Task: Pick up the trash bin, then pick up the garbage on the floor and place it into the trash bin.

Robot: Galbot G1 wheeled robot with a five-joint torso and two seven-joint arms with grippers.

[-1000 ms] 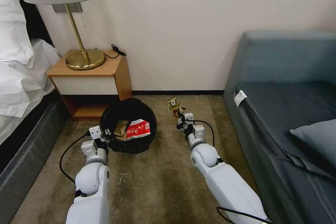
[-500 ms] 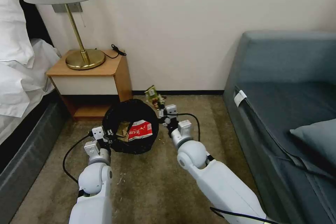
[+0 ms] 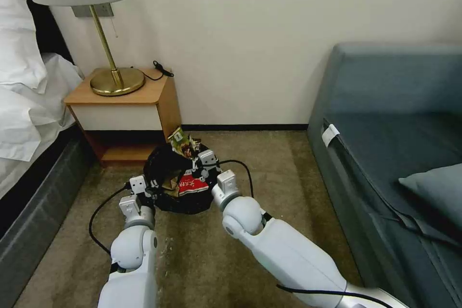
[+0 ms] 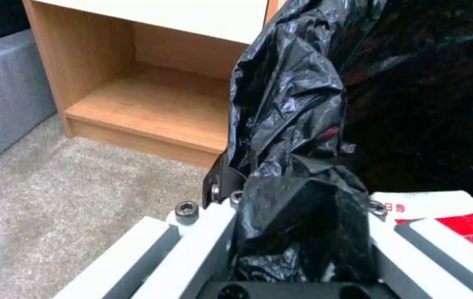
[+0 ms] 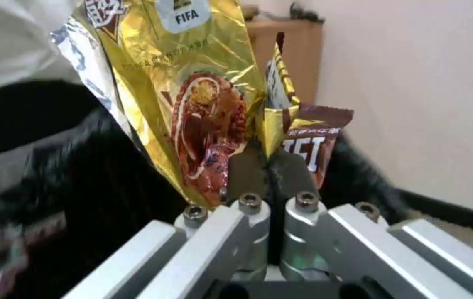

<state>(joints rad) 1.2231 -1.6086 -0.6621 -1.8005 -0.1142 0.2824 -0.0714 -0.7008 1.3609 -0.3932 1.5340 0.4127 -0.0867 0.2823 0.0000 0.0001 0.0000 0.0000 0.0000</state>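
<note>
Bedroom floor scene from the robot's head camera, described from largest thing to smallest. A blue-grey sofa [image 3: 399, 120] fills the 3 o'clock side. A bed with white linen [image 3: 24, 86] lies at 9 o'clock. A wooden nightstand [image 3: 125, 106] carrying a brass lamp [image 3: 103, 33] stands at 11 o'clock, against the wall. Brown carpet [image 3: 269, 163] covers the floor between them.

Near the centre, just in front of the nightstand, is the trash bin [image 3: 166, 171], lined with a black bag and tipped toward the robot so its mouth shows. The left end effector [image 3: 150, 186] sits at the bin's 8 o'clock rim; in the left wrist view its fingers are pressed together on a fold of the black liner, holding the bin.

Inside the bin lie a red-and-white packet [image 3: 191, 185] and a tan paper wad [image 3: 169, 184].

The right end effector [image 3: 195, 158] is over the bin's mouth. Its fingers are pinched shut on a gold-brown wrapper [image 3: 181, 141], which stands up from the grip toward 12 o'clock.

Progress, judged from this: the bin is held, two items are in, and a third is held above the opening but not yet released. The carpet in sight looks free of litter; I cannot tell where the bottle is.
</note>
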